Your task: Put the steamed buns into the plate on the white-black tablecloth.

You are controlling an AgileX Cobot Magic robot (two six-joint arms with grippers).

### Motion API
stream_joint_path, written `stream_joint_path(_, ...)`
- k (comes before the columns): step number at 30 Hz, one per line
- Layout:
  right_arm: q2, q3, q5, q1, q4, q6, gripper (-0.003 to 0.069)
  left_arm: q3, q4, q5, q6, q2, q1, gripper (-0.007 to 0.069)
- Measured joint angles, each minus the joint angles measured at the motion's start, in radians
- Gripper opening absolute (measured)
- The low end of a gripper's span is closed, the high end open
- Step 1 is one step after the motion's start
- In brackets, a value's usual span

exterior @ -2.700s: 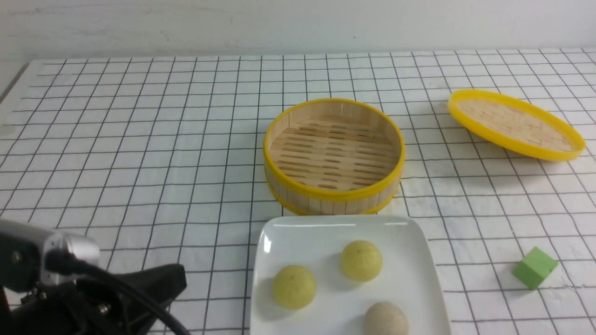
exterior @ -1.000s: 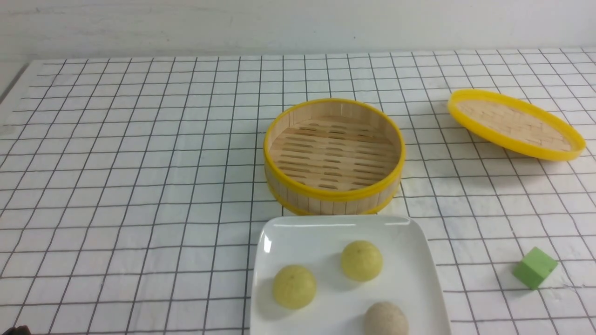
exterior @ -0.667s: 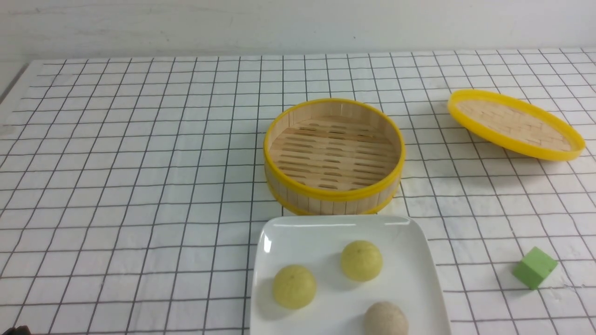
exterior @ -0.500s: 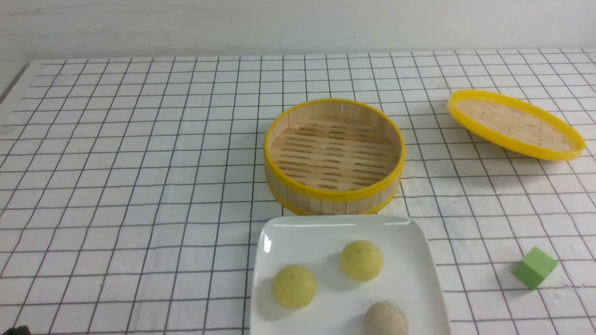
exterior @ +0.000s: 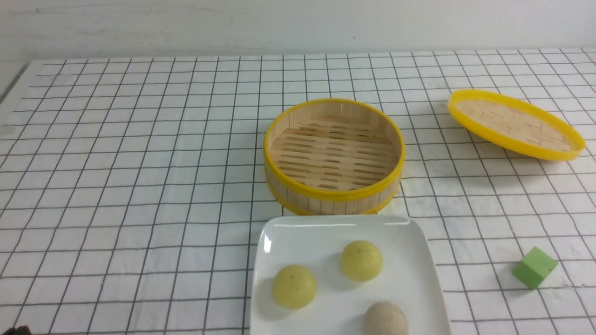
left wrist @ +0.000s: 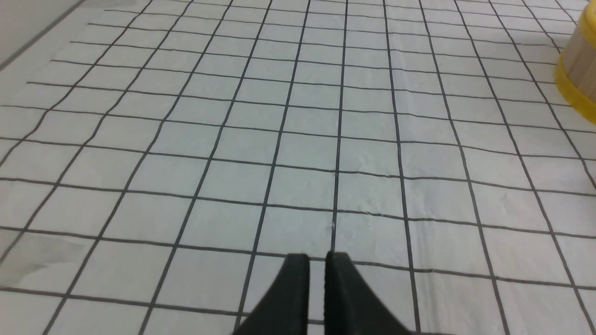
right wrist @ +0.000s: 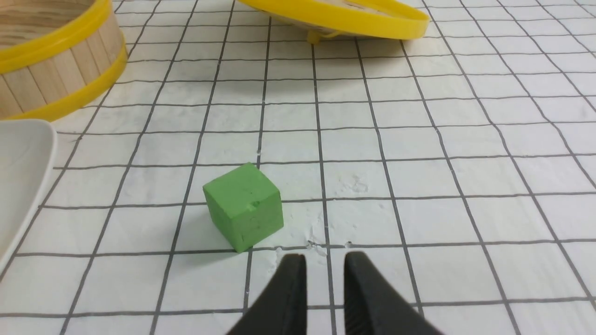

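Note:
The white plate lies on the white-black tablecloth at the near middle. It holds three steamed buns: two pale yellow-green ones and a beige one. The plate's edge also shows in the right wrist view. My left gripper hovers over bare cloth, its jaws nearly together with nothing between them. My right gripper hovers near the green cube, its jaws a narrow gap apart and empty. Neither gripper shows in the front view.
An empty bamboo steamer basket stands just behind the plate. Its yellow-rimmed lid lies at the far right. A green cube sits right of the plate and also shows in the right wrist view.
The left arm, seen at the lower left corner 2.7 s ago, has pulled back out of the front view. Nothing has moved in the last second.

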Motion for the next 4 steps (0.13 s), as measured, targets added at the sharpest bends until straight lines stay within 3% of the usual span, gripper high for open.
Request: stream_joint_path(4, 0.0, 0.0, 0.0, 0.0, 0.0, 0.0, 0.0153, 0.0, 0.0, 0.0, 0.0, 0.0, 0.0, 0.0088)
